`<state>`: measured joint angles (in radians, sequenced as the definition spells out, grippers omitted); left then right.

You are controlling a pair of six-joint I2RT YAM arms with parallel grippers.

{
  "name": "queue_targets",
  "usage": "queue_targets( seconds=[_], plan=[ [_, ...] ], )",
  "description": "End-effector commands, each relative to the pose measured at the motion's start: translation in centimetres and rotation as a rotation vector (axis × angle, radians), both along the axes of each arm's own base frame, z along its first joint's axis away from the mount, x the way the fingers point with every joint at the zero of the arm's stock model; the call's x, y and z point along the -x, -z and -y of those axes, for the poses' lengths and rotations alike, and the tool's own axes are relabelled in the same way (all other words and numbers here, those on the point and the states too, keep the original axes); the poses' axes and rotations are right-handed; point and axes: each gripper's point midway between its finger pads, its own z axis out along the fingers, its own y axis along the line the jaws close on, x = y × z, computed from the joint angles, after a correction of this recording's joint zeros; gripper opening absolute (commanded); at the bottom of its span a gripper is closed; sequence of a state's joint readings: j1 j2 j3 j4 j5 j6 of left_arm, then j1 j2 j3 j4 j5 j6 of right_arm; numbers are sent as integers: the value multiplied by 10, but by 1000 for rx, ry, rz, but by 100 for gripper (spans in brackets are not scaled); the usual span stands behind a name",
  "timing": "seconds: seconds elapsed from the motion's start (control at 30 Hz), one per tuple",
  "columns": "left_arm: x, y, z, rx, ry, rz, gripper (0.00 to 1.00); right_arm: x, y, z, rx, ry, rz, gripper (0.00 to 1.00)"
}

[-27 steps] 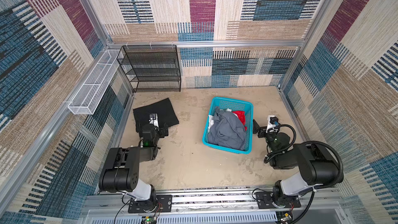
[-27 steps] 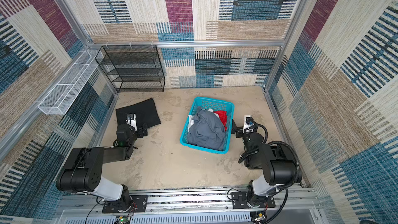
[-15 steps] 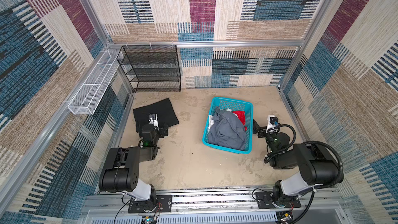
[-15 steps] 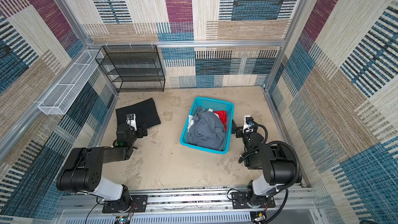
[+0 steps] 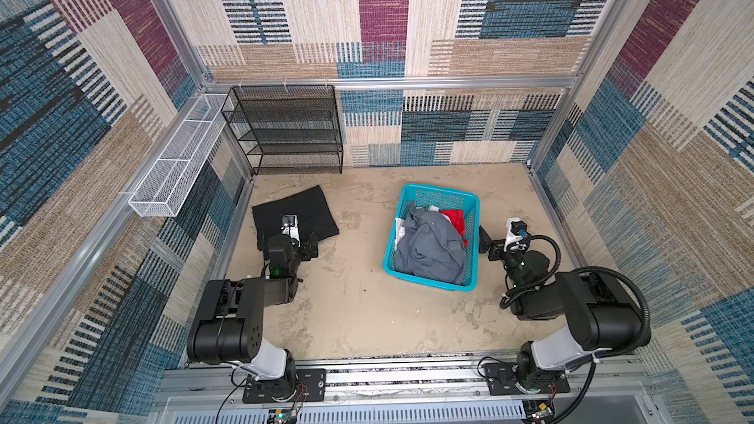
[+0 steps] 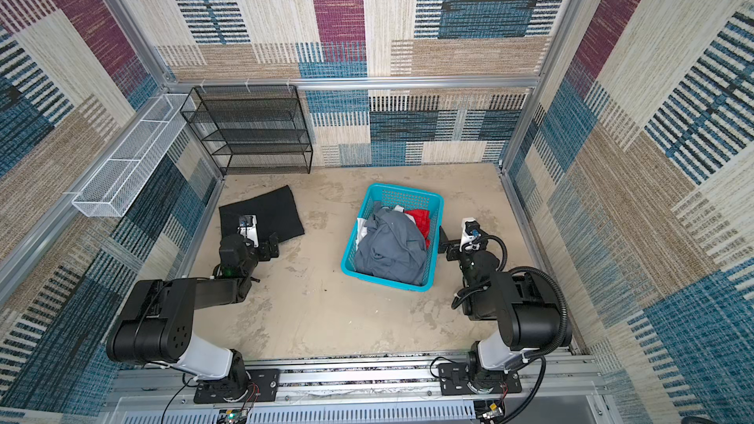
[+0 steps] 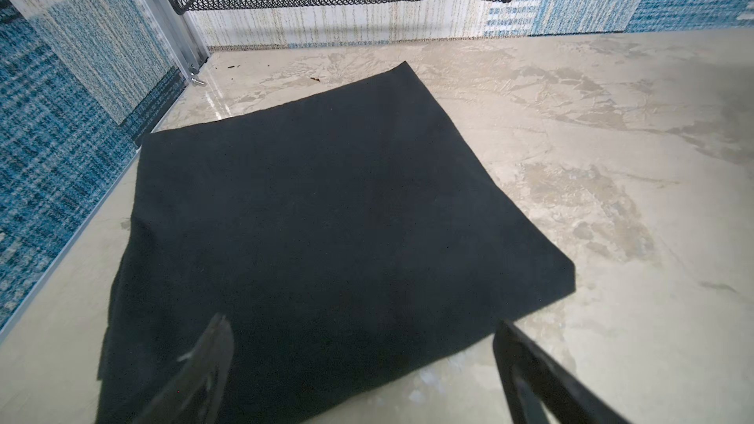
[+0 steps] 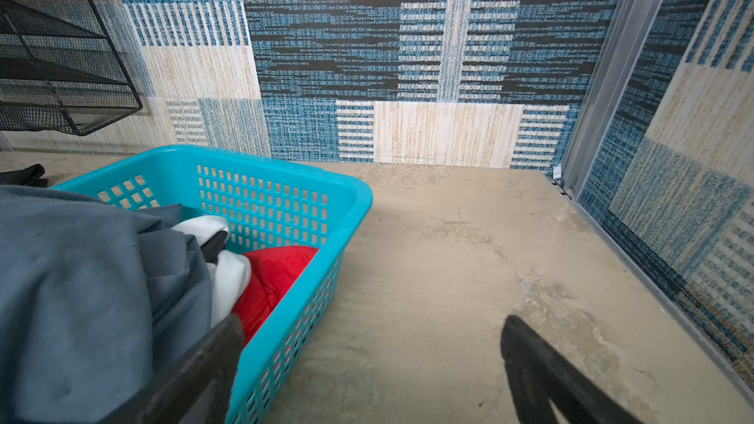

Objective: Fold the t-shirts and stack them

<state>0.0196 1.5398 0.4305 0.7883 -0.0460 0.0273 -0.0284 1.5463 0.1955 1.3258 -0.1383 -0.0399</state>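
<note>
Risk notes from my remote seat. Left gripper (image 7: pixel 363 332) has its jaws spread wide and carries nothing. It hangs low over the near edge of the black cloth t-shirt (image 7: pixel 326 218), which lies folded into a flat square on the tan mottled tabletop (image 5: pixel 359 307), near the left wall and in front of the black wire-mesh shelf rack (image 5: pixel 285 136). I cannot tell whether a finger touches the cloth. Right gripper (image 8: pixel 373 326) is likewise wide and empty, just beside the right wall of the turquoise plastic mesh basket (image 5: pixel 440 191). Inside the basket the large slate blue-grey cloth t-shirt (image 5: pixel 432 246) is heaped on top, with the white cloth t-shirt (image 8: pixel 228 275) and the red cloth t-shirt (image 8: pixel 273 279) tucked against it at the far end. My worries: (1) if I pull the left arm off carelessly, a finger could drag the black hem and undo the fold; (2) the three shirts look tangled, so a grab at the grey one may bring the white along; (3) the basket looks light, so a pull on bunched cloth could tip or slide it, and a finger could catch in its slots; (4) the grey shirt is big, and I judge the bare area between basket and black shirt tight for spreading it, so it may flop onto the finished fold or over the basket rim.
</note>
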Motion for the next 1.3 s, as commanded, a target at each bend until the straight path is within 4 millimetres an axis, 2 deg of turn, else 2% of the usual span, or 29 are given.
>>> queue_targets(
  seconds=[0.0, 0.1, 0.17, 0.27, 0.3, 0.37, 0.4, 0.47, 0.57, 0.7, 0.8, 0.9, 1.0, 1.07, 1.17, 1.27],
  plan=[
    [-3, -6, 1, 24, 2, 21, 99, 1, -9, 1, 5, 4, 33, 99],
    [1, -14, 0, 25, -12, 45, 99, 11, -30, 13, -19, 85, 61, 99],
    [7, -29, -3, 18, -35, 66, 100, 10, -40, 29, -58, 179, 27, 99],
    [21, -50, -11, 57, -129, 12, 99, 7, -57, 38, -59, 236, -48, 99],
    [24, -60, -9, 111, -142, -3, 99, 6, -63, 40, -82, 254, -76, 100],
    [31, -77, 6, 222, -118, -44, 99, 3, -75, 34, -146, 239, -124, 96],
    [37, -86, 17, 292, -89, -82, 99, 0, -82, 24, -179, 206, -160, 92],
    [48, -102, 43, 392, -1, -162, 100, -8, -92, -10, -210, 124, -237, 89],
    [74, -116, 86, 528, 192, -318, 100, -16, -101, -82, -209, 5, -346, 89],
    [118, -127, 136, 669, 428, -492, 99, -15, -106, -172, -299, -150, -445, 71],
    [143, -132, 149, 707, 498, -548, 100, -14, -98, -238, -300, -238, -535, 64],
    [161, -137, 150, 707, 496, -556, 99, -13, -81, -288, -256, -243, -608, 58],
    [171, -141, 147, 715, 479, -532, 100, -10, -57, -317, -239, -237, -678, 49],
    [175, -141, 147, 730, 471, -516, 100, -9, -42, -326, -227, -220, -715, 40],
    [178, -140, 148, 760, 463, -502, 100, -11, -19, -323, -199, -159, -765, 37],
    [178, -135, 149, 769, 466, -506, 99, -14, -8, -318, -183, -119, -772, 38]
  ],
)
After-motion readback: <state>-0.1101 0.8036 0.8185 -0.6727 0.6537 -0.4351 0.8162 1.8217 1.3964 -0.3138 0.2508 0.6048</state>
